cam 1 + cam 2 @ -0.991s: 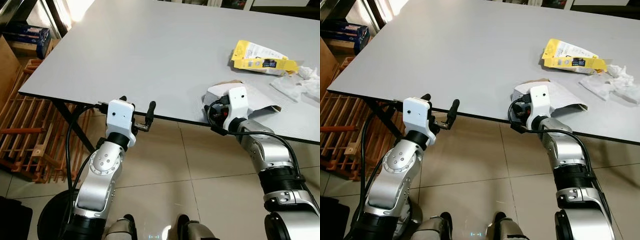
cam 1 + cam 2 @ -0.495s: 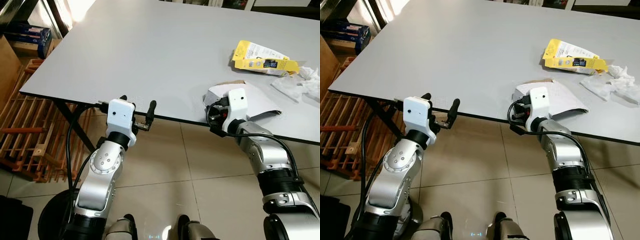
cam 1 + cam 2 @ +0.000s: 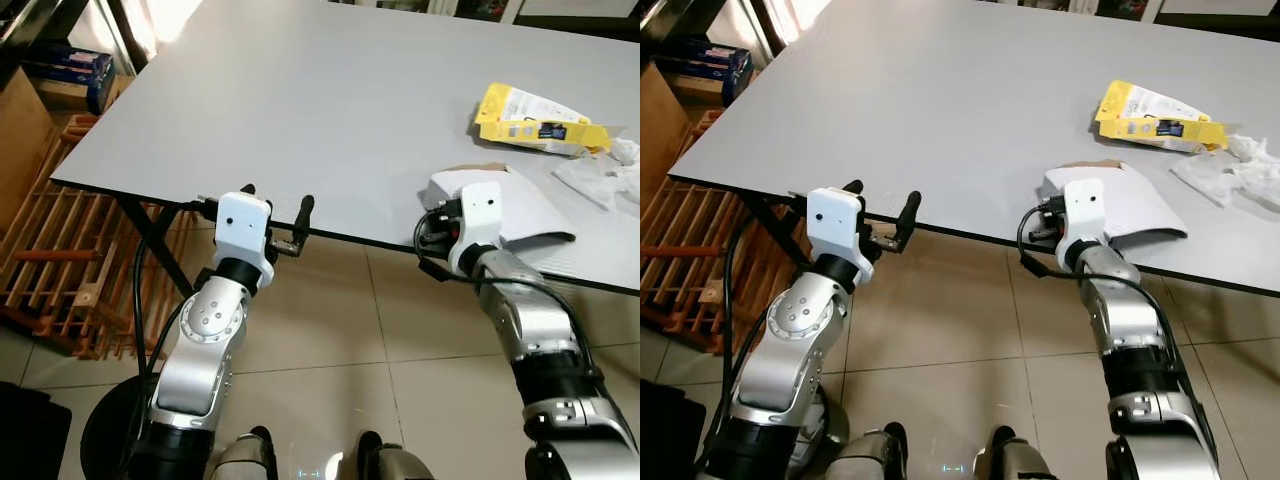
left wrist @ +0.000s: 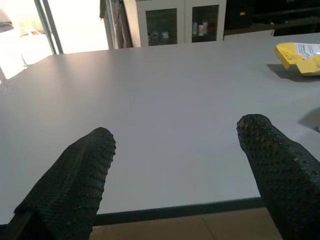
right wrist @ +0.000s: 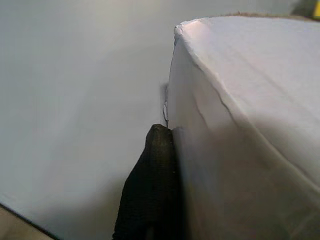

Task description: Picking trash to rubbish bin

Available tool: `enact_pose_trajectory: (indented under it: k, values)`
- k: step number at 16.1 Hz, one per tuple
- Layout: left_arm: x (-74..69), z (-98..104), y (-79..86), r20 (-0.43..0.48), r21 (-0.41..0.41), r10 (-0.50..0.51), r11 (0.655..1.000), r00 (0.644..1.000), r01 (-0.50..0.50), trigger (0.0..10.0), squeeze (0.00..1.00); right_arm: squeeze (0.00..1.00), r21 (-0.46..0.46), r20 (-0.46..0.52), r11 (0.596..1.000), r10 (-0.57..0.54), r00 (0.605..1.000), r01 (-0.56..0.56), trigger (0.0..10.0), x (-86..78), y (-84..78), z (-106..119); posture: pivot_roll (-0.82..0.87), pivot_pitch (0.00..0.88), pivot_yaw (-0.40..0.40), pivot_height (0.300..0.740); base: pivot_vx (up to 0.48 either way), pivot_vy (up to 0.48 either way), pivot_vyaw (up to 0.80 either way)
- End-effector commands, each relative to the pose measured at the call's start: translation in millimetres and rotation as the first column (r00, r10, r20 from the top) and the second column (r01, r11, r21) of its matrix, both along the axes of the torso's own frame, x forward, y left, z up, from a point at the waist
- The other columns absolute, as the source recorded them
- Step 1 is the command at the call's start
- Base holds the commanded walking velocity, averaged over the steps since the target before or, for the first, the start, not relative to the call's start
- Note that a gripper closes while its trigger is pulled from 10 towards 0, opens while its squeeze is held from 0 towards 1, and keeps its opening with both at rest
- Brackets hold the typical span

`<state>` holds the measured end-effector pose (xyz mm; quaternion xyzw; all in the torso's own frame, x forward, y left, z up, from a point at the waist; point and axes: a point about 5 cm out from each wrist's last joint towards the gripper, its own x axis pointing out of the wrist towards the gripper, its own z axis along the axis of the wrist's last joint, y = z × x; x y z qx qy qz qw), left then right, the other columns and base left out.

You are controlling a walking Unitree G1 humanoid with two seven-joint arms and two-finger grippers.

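A flattened white cardboard box (image 3: 525, 205) lies at the near edge of the grey table (image 3: 330, 110). My right gripper (image 3: 450, 197) is at the box's left corner. In the right wrist view one black finger (image 5: 152, 165) presses against the box's side (image 5: 250, 100), and the other finger is hidden behind the box. A yellow packet (image 3: 535, 118) and crumpled white tissue (image 3: 603, 178) lie farther back on the right. My left gripper (image 3: 275, 200) hovers open at the table's front edge with nothing between its fingers (image 4: 75, 185).
A wooden slatted rack (image 3: 60, 260) and a brown board (image 3: 20, 140) stand on the floor at the left, with a blue box (image 3: 70, 75) behind them. A black table leg (image 3: 150, 240) runs down beside my left arm. Beige tiled floor (image 3: 380, 330) lies below.
The whole view has shifted a little. My right wrist and the white box have moved slightly toward the table's near edge. The left arm has not moved.
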<state>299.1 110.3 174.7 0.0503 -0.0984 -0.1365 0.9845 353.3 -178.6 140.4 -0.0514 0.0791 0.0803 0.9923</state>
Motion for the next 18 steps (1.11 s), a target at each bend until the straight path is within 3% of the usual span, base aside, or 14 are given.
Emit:
enact_pose_trajectory:
  k: [1, 7, 8, 9, 10, 15, 18]
  values:
    - [0.7, -2, -0.5, -0.005, 0.011, 0.013, 1.0, 1.0, -0.013, 10.0, 0.0, 0.0, -0.035, 0.062, 0.999, -0.025, 0.998, 0.027, 0.0, -2.4, -2.5, 6, 0.06, 0.178, 0.017, 0.74, 0.0, 0.0, 0.0]
    - [3.1, -2, -2.9, -0.003, 0.007, 0.006, 1.0, 1.0, -0.006, 10.0, 0.0, 0.0, -0.108, 0.271, 0.989, -0.071, 0.96, 0.104, 0.0, -0.3, -5.6, 40, 0.05, 0.176, 0.022, 0.74, 0.0, 0.0, 0.0]
    - [2.8, -2, -3.1, -0.004, 0.006, 0.007, 1.0, 1.0, -0.007, 10.0, 0.0, 0.0, -0.122, 0.293, 0.986, -0.07, 0.954, 0.11, 5.2, 0.0, -5.3, 43, 0.05, 0.177, 0.019, 0.74, 0.0, 0.0, 0.0]
    - [2.6, -2, -3.2, -0.003, 0.006, 0.007, 1.0, 1.0, -0.007, 10.0, 0.0, 0.0, -0.125, 0.299, 0.986, -0.071, 0.952, 0.112, 5.2, 0.0, -5.3, 44, 0.05, 0.177, 0.019, 0.74, 0.0, 0.0, 0.0]
    - [2.7, -2, -3.7, -0.004, 0.004, 0.009, 1.0, 1.0, -0.009, 10.0, 0.0, 0.0, -0.131, 0.329, 0.985, -0.066, 0.942, 0.115, 10.0, 0.4, -4.6, 51, 0.05, 0.172, 0.017, 0.74, 0.0, 0.0, 0.0]
    - [6.7, 3, -3.2, -0.002, -0.017, 0.009, 1.0, 1.0, -0.009, 10.0, 0.0, 0.0, -0.144, 0.43, 0.98, -0.066, 0.901, 0.14, 10.0, -7.0, -2.8, 75, 0.03, 0.146, 0.005, 0.74, 0.0, 0.0, 0.0]
    - [7.8, 3, 1.3, -0.012, -0.016, 0.01, 1.0, 1.0, -0.01, 10.0, 0.0, 0.0, -0.121, 0.47, 0.973, -0.118, 0.875, 0.197, 10.0, -21.5, -8.7, 85, 0.02, 0.127, 0.0, 0.74, 0.0, 0.0, 0.0]
